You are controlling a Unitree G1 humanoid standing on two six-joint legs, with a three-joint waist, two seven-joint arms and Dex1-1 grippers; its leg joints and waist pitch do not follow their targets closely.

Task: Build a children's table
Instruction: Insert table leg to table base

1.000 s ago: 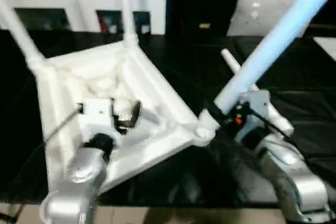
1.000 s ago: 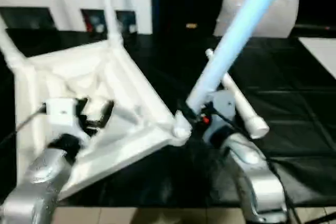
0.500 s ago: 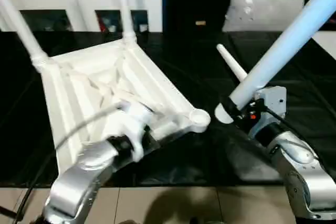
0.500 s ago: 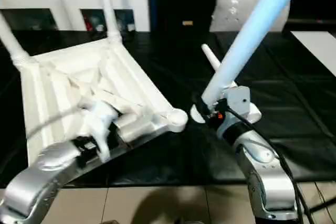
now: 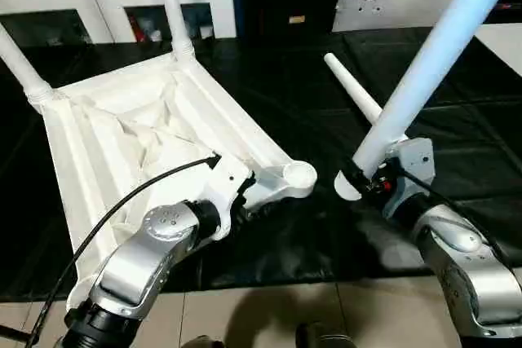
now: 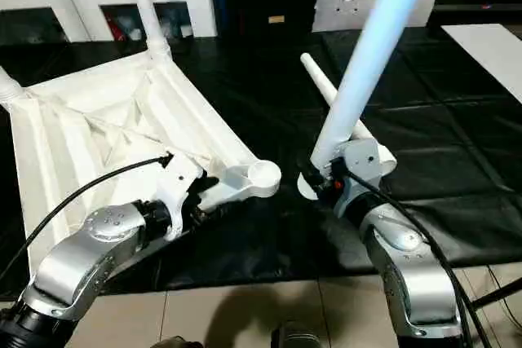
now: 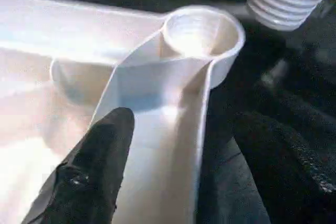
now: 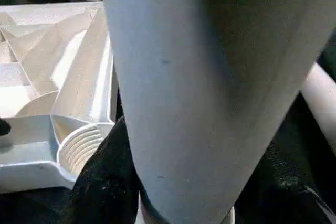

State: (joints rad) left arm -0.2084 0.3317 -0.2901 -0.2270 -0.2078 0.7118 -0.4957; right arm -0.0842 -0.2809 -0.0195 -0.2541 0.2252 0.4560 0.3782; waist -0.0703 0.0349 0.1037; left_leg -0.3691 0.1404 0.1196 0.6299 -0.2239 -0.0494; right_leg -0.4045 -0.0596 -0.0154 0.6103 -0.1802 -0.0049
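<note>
Black padded table (image 5: 457,120): right end effector (image 5: 367,181) is pinching the long tapered white tube leg (image 5: 424,71), its threaded end hanging beside the white ribbed square tabletop's (image 5: 122,144) open round corner socket (image 5: 295,175) while the left end effector (image 7: 173,156), fingers spread over the rim, is bracing it, so a tilted entry is likely risking cross-threading.

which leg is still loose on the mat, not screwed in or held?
The leg lying flat on the black mat, behind the right gripper. Two legs stand in far corner sockets; another is in that gripper.

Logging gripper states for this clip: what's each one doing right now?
Left gripper: fingers astride a rib of the table top, near the empty socket; grip cannot be told.
Right gripper: shut on a leg.
</note>
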